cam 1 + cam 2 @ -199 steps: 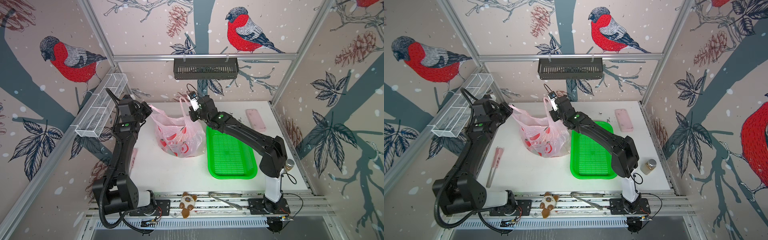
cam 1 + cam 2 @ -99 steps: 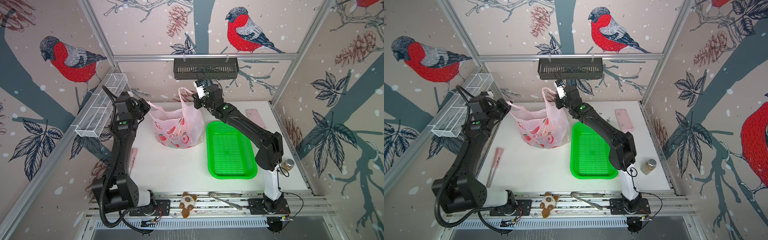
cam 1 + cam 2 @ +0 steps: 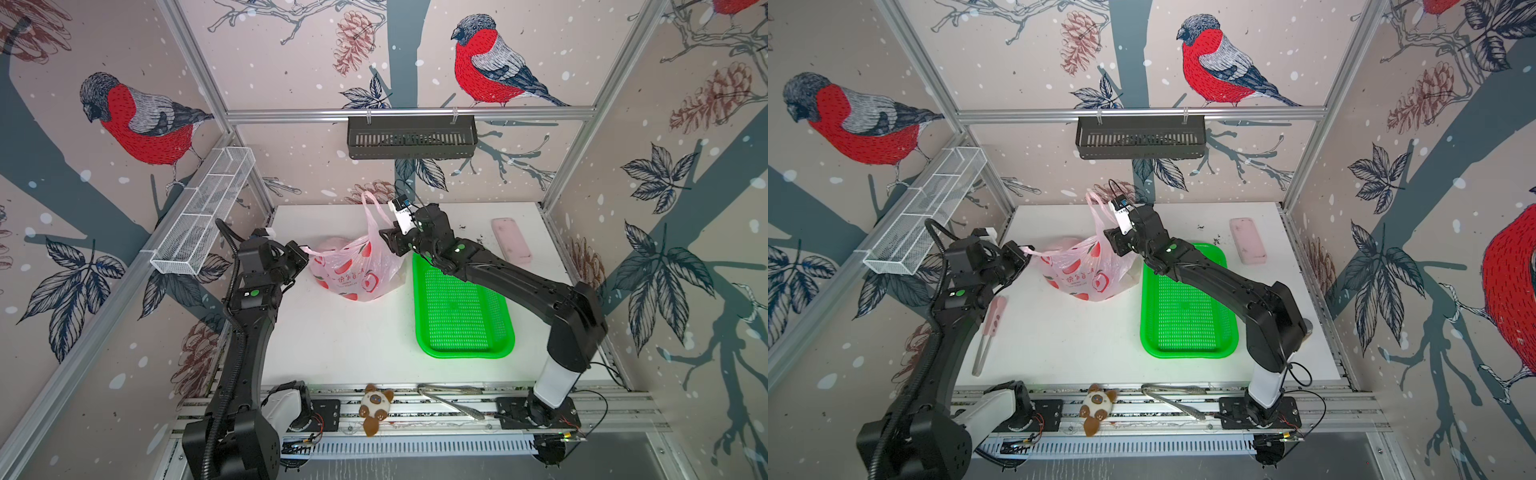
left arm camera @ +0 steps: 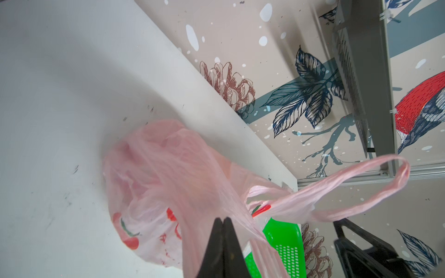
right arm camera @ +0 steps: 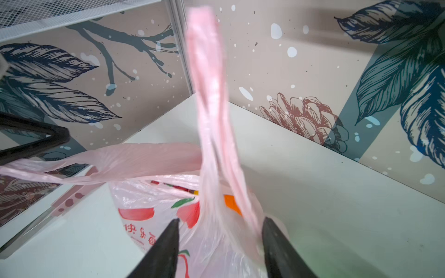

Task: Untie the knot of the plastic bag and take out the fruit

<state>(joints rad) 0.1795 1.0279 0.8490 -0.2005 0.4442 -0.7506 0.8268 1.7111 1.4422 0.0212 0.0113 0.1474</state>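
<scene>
The pale pink plastic bag [image 3: 357, 270] [image 3: 1084, 270] sits on the white table between both arms. My left gripper [image 3: 305, 251] [image 4: 222, 219] is shut on one handle, pulled taut to the left. The other loop handle [image 3: 372, 208] [image 5: 207, 72] stands up loose between the spread jaws of my open right gripper [image 3: 388, 241] [image 5: 220, 220], and nothing pinches it. No knot is in view; the two handles run apart. The fruit is inside the bag and mostly hidden; an orange patch [image 5: 230, 202] shows at the bag's mouth.
A green perforated basket [image 3: 461, 307] lies right of the bag, under the right arm. A pink slab [image 3: 511, 241] is at the back right. A pink-handled tool [image 3: 992, 328] lies by the left arm. Tongs [image 3: 449, 399] and a plush toy [image 3: 376, 409] rest on the front rail.
The right gripper lifted the handle up and back, then dropped lower and opened, letting the loop go. The left gripper stayed shut on its handle. The bag shifted slightly back.
</scene>
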